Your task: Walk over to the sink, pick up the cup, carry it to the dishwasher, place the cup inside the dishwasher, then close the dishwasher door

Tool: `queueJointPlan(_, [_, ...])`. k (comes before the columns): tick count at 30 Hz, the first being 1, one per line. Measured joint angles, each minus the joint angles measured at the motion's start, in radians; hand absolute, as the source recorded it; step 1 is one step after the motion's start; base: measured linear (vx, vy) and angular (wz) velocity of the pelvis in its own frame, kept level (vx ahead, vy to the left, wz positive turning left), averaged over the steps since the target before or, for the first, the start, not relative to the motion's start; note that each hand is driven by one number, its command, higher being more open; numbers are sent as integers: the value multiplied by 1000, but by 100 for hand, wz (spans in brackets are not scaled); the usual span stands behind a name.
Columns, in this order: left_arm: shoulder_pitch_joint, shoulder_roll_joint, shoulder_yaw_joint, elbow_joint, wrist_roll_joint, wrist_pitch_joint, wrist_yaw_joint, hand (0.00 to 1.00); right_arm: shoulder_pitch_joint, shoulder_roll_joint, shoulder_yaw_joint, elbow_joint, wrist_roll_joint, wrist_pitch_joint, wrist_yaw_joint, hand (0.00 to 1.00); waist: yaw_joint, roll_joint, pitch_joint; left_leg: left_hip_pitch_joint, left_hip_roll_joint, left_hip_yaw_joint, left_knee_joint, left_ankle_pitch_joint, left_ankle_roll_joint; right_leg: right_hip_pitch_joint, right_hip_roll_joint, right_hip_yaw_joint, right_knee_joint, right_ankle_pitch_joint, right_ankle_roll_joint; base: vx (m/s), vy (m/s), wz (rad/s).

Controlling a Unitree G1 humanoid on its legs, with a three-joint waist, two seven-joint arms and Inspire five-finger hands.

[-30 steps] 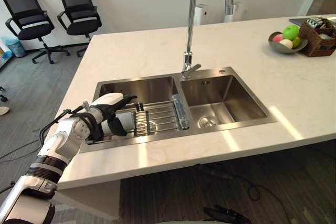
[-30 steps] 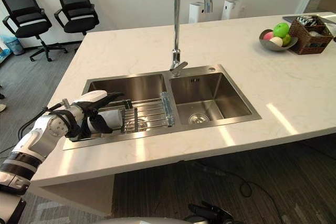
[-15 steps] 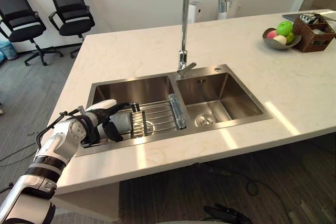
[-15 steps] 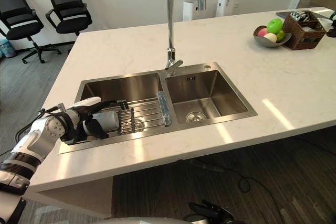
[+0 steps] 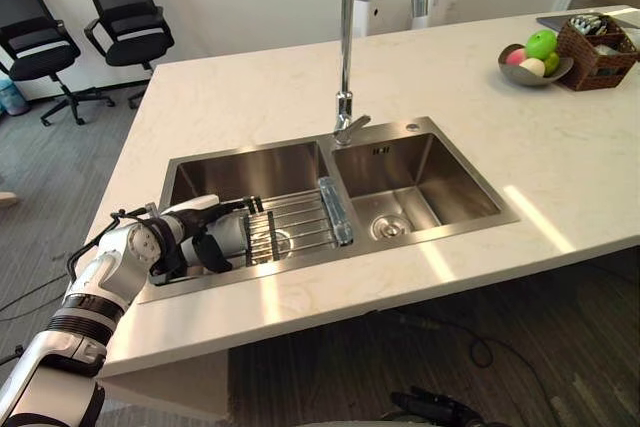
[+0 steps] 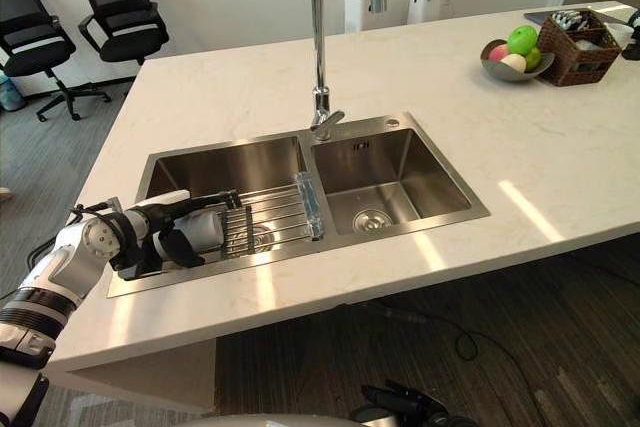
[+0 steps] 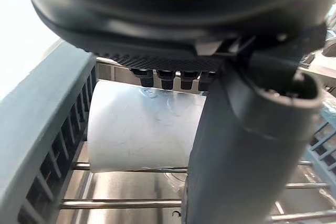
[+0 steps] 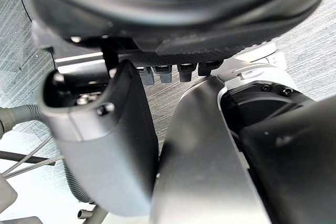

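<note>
The left hand [image 5: 188, 242] is open around the white cup [image 7: 139, 129], lying sideways on the wire rack [image 5: 300, 219] in the sink's [image 5: 300, 261] left basin, at 8 o'clock from the faucet [image 5: 347, 57]. A skewed lift could snag the rack's dark bar [image 5: 254, 235] at 3 o'clock, or the smooth cup could slip. Room opens upward; the rim crowds 6 o'clock. Right hand [image 8: 105, 145]: open and empty.

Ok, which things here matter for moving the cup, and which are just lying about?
Job: white cylindrical cup on the wire rack, left hand open round it, stainless steel double sink.
Lying about: tall chrome tap, grey fruit bowl, brown wicker basket, black office chairs.
</note>
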Motion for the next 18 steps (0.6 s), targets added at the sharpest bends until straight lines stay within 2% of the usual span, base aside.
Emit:
queueJointPlan(7, [-22,-31,0,84,73,-5,22,100,-12,-5,0,34,0,-26,19,100,-5,0,0,4,2,12,0,-1,-1,-3,2,12,0,2,0,0,0,-5])
queueJointPlan(18, [-39,-75,4,197,152,-51,160,100,-14,-5,-4,50,0,-39,27,100,-6,2,-6,3,3,28,-4,-1,-1,-11,4,26,-1,7,1,-9,-2,-3])
